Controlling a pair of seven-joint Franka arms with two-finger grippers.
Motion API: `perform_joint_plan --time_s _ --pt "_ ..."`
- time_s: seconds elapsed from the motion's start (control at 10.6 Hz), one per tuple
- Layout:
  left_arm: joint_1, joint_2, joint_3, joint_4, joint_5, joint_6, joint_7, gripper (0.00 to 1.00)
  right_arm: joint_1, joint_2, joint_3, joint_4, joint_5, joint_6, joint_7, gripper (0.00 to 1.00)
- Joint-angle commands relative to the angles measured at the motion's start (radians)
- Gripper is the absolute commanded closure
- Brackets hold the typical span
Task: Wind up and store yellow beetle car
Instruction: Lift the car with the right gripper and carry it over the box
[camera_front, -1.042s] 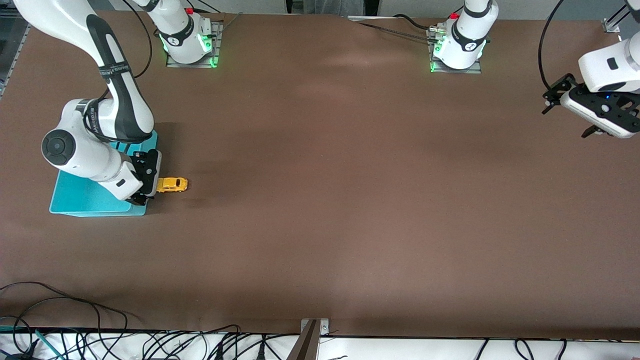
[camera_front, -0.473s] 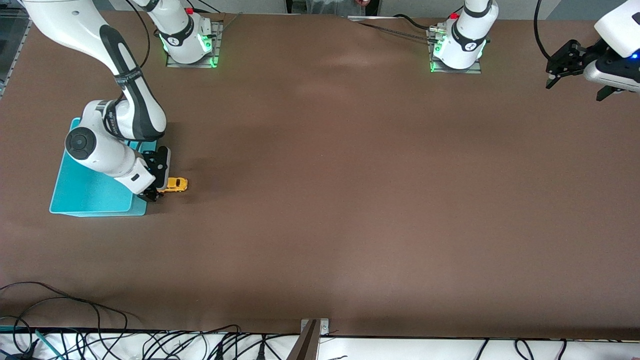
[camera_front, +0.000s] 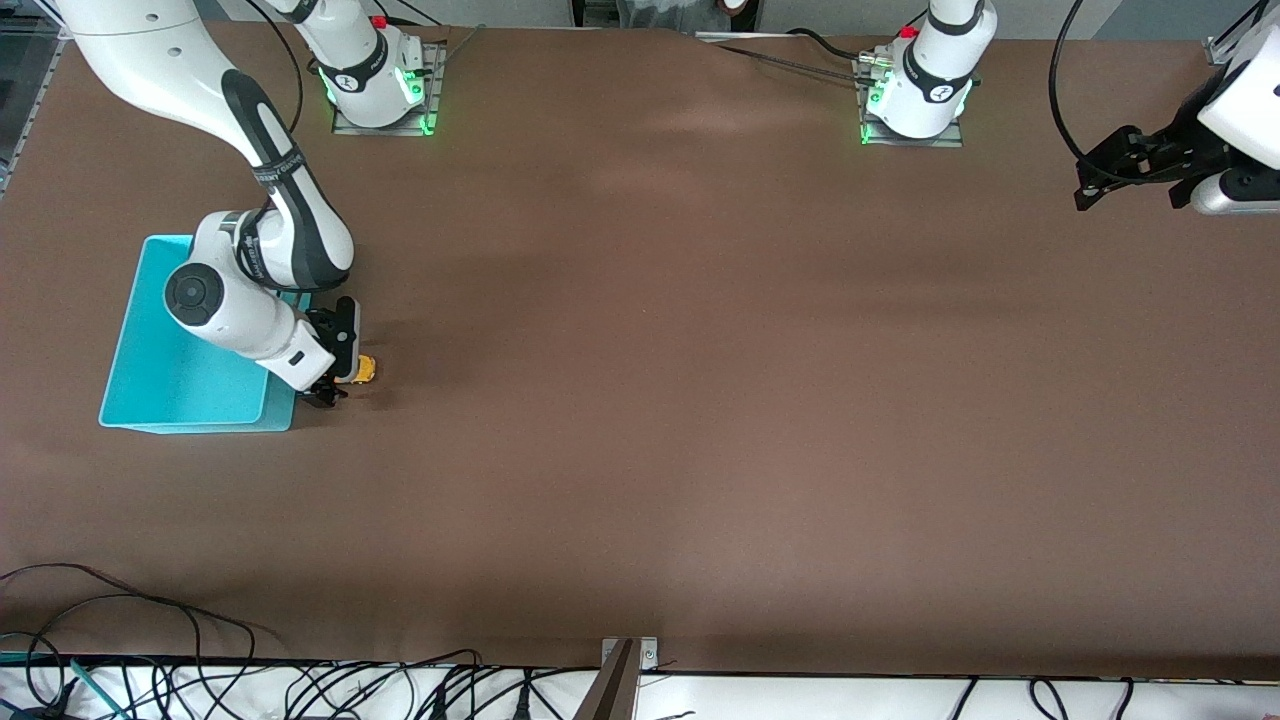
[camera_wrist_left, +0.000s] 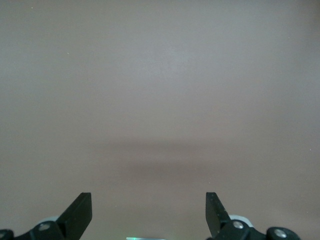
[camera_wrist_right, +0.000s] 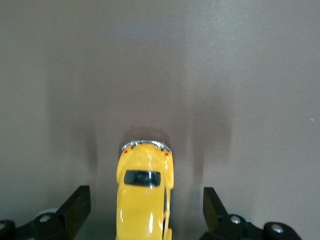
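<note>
The yellow beetle car (camera_wrist_right: 143, 197) sits on the brown table (camera_front: 700, 350) just beside the turquoise bin (camera_front: 170, 370), between the right tool's (camera_front: 338, 372) spread fingers. The left tool (camera_front: 1130, 172), also spread, hangs over the table's left-arm end.

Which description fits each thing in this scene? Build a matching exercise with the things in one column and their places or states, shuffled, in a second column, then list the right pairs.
Things:
1. yellow beetle car
2. turquoise bin
3. left gripper
4. right gripper

Descriptions:
A. open over bare table at the left arm's end, waiting
B. on the table beside the bin, between open fingers
C. open, low over the car, one finger on each side of it
D. on the table at the right arm's end

Pairs: 1-B, 2-D, 3-A, 4-C
</note>
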Motion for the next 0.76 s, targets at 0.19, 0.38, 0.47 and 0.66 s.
perform_joint_plan --time_s 0.19,0.38,0.47,0.66 --pt "0.082 0.036 -0.046 0.041 -0.052 -0.021 -0.014 0.0 -0.015 -0.008 0.01 -0.012 0.015 0.028 -0.073 1.0" --pt "0.07 0.039 -0.046 0.047 -0.051 -0.023 -0.015 0.0 -0.014 -0.054 0.012 -0.012 0.015 0.008 -0.067 1.0" --pt "0.068 0.039 -0.046 0.047 -0.051 -0.023 -0.017 0.0 -0.011 -0.106 0.053 0.008 0.016 -0.033 -0.054 1.0" --pt "0.068 0.039 -0.047 0.046 -0.051 -0.024 -0.018 0.0 -0.009 -0.146 0.075 0.113 0.018 -0.172 0.049 1.0"
